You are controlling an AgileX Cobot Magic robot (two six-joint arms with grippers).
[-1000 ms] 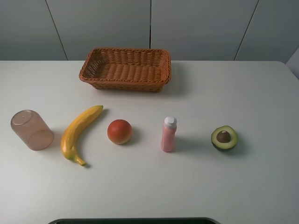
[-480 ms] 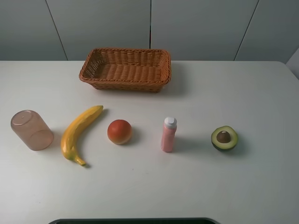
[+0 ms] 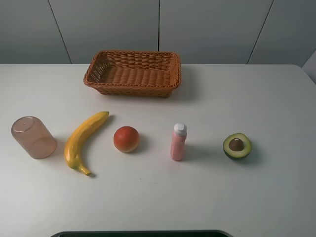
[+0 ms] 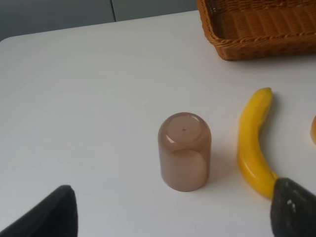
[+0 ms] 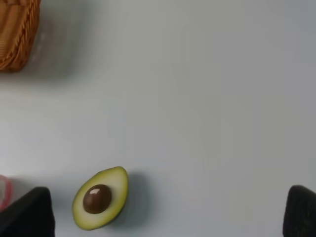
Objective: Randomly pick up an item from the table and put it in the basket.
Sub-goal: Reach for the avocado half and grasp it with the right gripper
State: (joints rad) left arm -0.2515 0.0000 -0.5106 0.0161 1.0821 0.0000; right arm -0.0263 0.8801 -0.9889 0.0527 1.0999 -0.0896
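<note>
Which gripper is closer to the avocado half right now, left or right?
Right. The right gripper, open, has the avocado half in its wrist view, near one fingertip. The left gripper, also open, faces the upside-down cup and banana at the row's opposite end.

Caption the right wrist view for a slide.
Right gripper open over the table, halved avocado face up, basket corner in view.

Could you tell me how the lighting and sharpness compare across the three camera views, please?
Exterior high: even, soft light, everything sharp; the bottle and avocado cast faint shadows rightwards. Left wrist: cup clear, fingertips dark and blurred. Right wrist: slightly soft, small glint on the avocado's pit.
</note>
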